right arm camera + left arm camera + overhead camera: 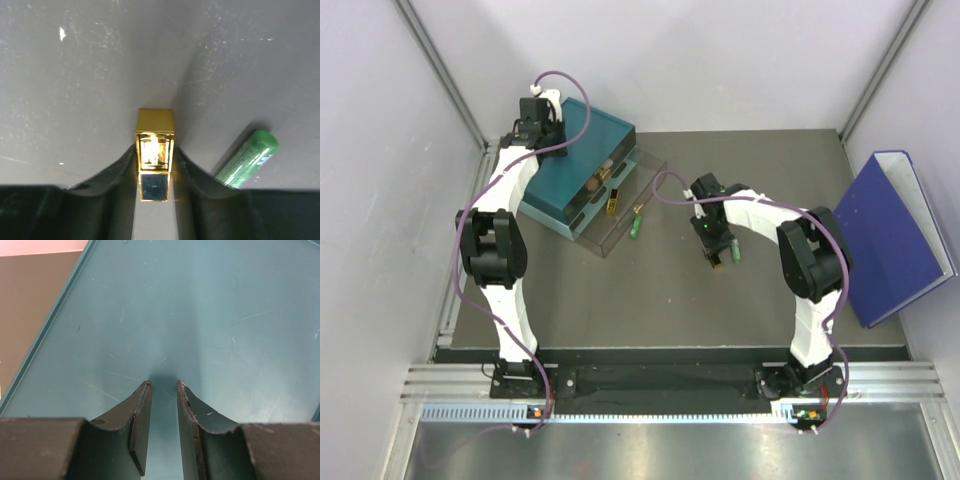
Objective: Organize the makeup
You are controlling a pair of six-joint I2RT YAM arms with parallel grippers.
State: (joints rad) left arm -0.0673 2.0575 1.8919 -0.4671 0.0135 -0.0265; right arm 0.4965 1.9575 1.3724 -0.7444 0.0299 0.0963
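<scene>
Hard to read: from the top camera the left tool is buried under its own wrist and cable. The small items in the clear pulled-out drawer are too small to identify, beyond a gold-and-dark stick. A second green tube sits at the drawer's outer edge; can't tell if it's in or out.

Right wrist cam: right tool pinches a gold-and-black square lipstick tube, one finger on each side, gold end sticking out over the grey bench. The tube's rear end shows between the fingers. A green plastic tube lies on the bench just beside the right finger, its near end hidden behind it.

Left wrist cam: left tool has a narrow gap with nothing in it, tips at the top of the teal drawer box; contact unclear.

Blue binder stands against the right wall.
</scene>
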